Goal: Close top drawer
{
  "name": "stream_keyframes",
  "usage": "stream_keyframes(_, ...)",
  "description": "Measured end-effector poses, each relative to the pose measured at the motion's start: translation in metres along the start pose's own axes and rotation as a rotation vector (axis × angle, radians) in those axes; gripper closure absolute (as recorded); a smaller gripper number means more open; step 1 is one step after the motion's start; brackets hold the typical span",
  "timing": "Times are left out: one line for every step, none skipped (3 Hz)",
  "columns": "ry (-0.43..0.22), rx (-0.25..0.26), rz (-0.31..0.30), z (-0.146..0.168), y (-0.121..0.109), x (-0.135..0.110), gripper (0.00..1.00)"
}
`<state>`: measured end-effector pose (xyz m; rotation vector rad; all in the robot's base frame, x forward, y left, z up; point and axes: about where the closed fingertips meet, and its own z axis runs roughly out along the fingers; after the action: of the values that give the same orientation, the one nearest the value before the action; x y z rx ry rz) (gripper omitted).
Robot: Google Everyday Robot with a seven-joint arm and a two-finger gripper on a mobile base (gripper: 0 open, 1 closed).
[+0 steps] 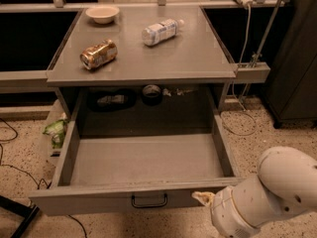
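Observation:
The top drawer (99,200) is a wide grey metal drawer pulled far out toward me, and its tray (143,157) holds a few items at the back. A small black bar handle (148,201) sits at the centre of its flat front. My gripper (202,197) shows only as a pale tip at the right part of the drawer front, right of the handle, touching or just short of the front. The white arm (267,197) behind it fills the lower right corner.
On the cabinet top (188,58) lie a crushed can (98,54), a plastic bottle (159,30) and a bowl (102,14). Dark items (111,100) sit inside the drawer, at its back. A green bag (55,130) and cables lie on the floor at left. A dark cabinet (297,58) stands at right.

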<state>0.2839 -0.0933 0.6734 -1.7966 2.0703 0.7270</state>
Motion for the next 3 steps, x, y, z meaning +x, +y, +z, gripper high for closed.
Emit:
stream_keyframes(0.019, 0.04, -0.023, 0.018, -0.057, 0.005, 0.0)
stream_keyframes(0.019, 0.04, -0.023, 0.018, -0.058, 0.005, 0.0)
stream_keyframes(0.026, 0.059, -0.053, 0.016, -0.079, -0.003, 0.0)
